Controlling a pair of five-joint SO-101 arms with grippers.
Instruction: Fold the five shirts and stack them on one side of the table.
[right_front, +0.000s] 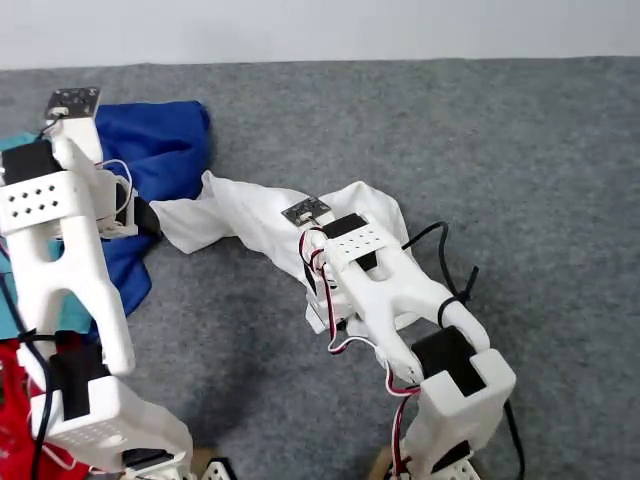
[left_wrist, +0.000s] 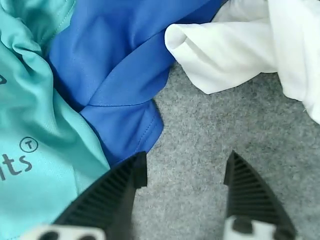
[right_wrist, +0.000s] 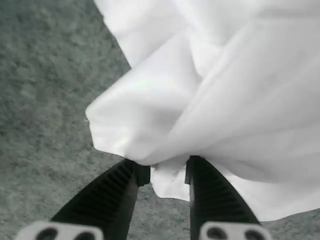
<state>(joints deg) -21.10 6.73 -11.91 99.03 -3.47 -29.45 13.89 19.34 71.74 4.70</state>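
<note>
While the right hand (right_wrist: 166, 170) is still closing on a fold of the white shirt (right_wrist: 210, 90) between narrow jaws, the rest bunches just beyond its fingertips | left hand (left_wrist: 187, 162) wide, holding nothing, over grey tabletop (left_wrist: 215, 130) | blue shirt (left_wrist: 125, 65) hem just ahead of one finger | teal shirt (left_wrist: 30, 125) beside it, touching the blue | white sleeve farther ahead

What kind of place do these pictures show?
Probably a robotics test bench: the left arm and right arm, white with bare wiring, stand at a table covered in grey felt-like cloth, before a plain pale wall, with a white shirt and a blue shirt lying crumpled.
</note>
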